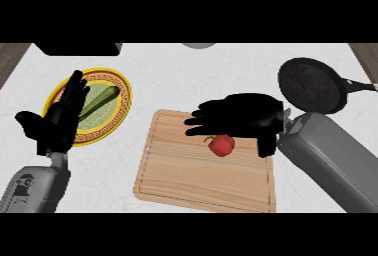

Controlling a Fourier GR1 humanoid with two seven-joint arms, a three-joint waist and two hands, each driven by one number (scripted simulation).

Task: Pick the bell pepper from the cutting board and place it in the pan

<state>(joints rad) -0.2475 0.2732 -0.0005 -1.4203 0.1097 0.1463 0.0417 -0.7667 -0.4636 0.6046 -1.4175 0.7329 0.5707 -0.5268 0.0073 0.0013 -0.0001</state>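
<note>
A red bell pepper (221,145) lies on the wooden cutting board (199,180), near the board's upper middle. My right hand (240,119) hovers directly over it, palm down, fingers spread toward the left and thumb hanging at the pepper's right; it is not closed round the pepper. The black pan (312,84) sits at the upper right, its handle pointing right. My left hand (57,117) rests open at the left, fingers up.
A yellow patterned plate (118,107) with a green vegetable (101,101) lies under and beside my left hand. A dark object (77,48) sits at the top left edge and a grey round item (199,45) at the top centre.
</note>
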